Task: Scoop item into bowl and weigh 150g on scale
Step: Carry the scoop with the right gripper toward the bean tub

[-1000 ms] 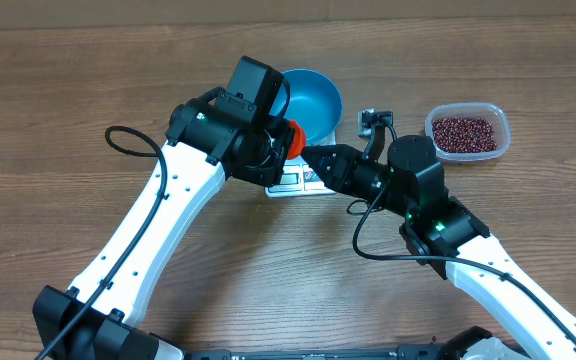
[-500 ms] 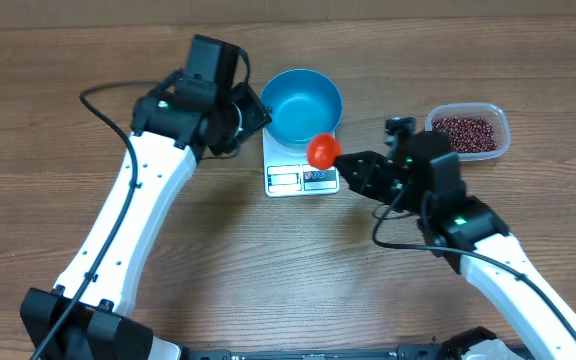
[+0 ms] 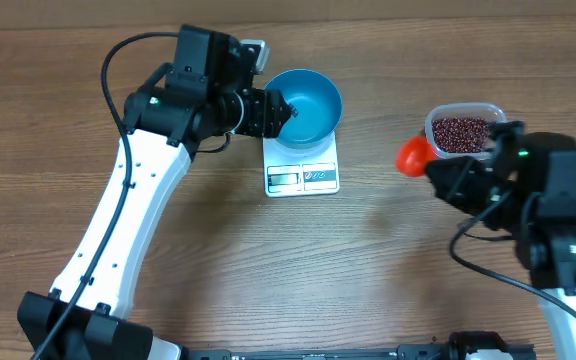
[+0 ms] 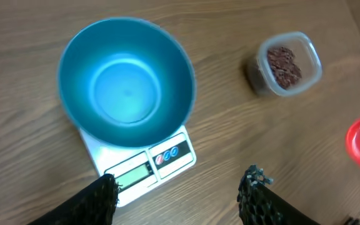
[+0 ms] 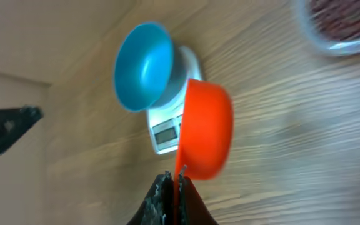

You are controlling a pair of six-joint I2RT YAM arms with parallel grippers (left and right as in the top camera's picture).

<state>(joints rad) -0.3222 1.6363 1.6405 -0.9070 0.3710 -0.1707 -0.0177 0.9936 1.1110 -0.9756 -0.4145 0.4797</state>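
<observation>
The empty blue bowl (image 3: 308, 103) (image 4: 127, 84) stands on the white scale (image 3: 303, 176) (image 4: 144, 169). My left gripper (image 3: 282, 111) (image 4: 180, 181) hovers at the bowl's left rim, open, with nothing between its fingers. The beans (image 3: 461, 132) (image 4: 284, 60) lie in a clear tub (image 3: 499, 132) at the right. An orange-red scoop (image 3: 412, 155) (image 5: 208, 128) hangs just left of the tub, and my right gripper (image 3: 436, 168) (image 5: 174, 180) is shut on its handle. In the right wrist view the scoop's cup is tilted on its side, with the bowl (image 5: 144, 65) and scale (image 5: 166, 132) behind it.
Bare wooden table (image 3: 388, 260) surrounds the scale and tub. The left arm's black cable (image 3: 118, 70) loops above its forearm. A cable (image 3: 468, 235) also hangs from the right arm over the table.
The right gripper carried the scoop from the scale's right edge rightward to beside the tub. The left arm drew back to the left of the bowl and its jaws opened wider.
</observation>
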